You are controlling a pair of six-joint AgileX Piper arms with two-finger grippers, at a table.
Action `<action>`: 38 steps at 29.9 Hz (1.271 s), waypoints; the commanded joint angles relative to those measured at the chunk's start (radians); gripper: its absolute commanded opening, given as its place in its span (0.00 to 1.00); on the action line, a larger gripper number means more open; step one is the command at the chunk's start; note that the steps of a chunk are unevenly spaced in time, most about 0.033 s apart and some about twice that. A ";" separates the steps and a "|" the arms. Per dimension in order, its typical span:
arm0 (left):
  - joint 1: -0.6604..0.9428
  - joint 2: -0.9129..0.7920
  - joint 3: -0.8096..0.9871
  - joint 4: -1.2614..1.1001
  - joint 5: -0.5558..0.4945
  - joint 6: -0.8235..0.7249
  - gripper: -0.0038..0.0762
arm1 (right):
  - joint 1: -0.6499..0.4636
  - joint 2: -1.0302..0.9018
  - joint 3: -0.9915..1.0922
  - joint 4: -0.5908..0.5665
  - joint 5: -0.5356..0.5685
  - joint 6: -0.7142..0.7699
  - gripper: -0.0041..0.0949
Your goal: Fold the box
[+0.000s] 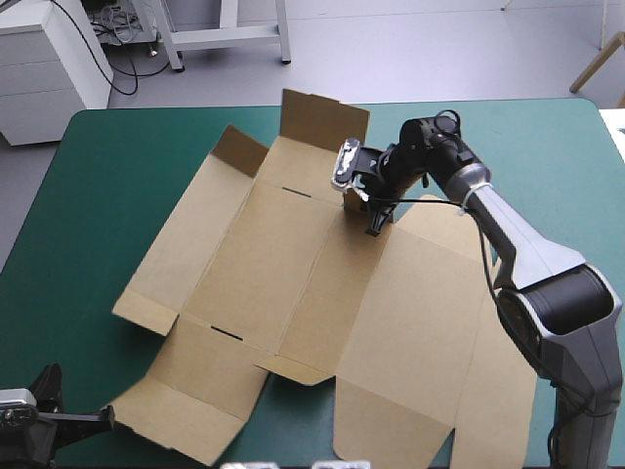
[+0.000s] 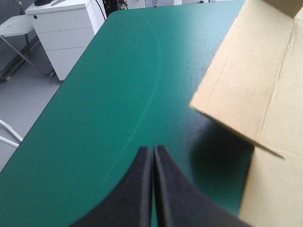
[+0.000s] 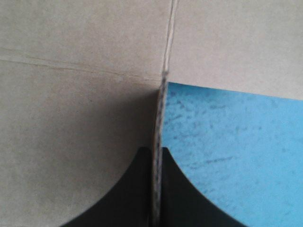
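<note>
**Brown box (image 1: 283, 283) spread across the desk (image 1: 117, 176)**

At the desk's near left corner the left jaws are pressed together, empty. The box lies mostly flat mid-desk, its far flaps (image 1: 322, 119) tilted up. The right jaws pinch a small flap's edge (image 3: 159, 118) at its far side.

We see the right arm (image 1: 532, 254) stretched forward and inward from the near right, with its wrist (image 1: 430, 147) bent over. The right gripper (image 1: 374, 220) points downward. Its black fingers (image 3: 137, 189) are pressed all but together on a raised edge of the box (image 3: 71, 94). The left gripper (image 2: 153, 149) sits low at the near left, its fingers meeting in one pointed arch with nothing between them.
</note>
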 commanded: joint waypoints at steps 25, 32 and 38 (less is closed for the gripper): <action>-0.005 -0.006 -0.020 0.000 -0.075 -0.002 0.04 | 0.143 0.059 -0.092 -0.076 -0.180 -0.274 0.05; -0.005 -0.006 -0.020 0.000 -0.075 -0.002 0.04 | 0.145 0.058 -0.092 -0.076 -0.197 -0.262 0.49; -0.005 -0.006 -0.020 0.003 -0.075 -0.026 0.04 | 0.145 0.030 -0.160 -0.078 -0.145 -0.104 0.84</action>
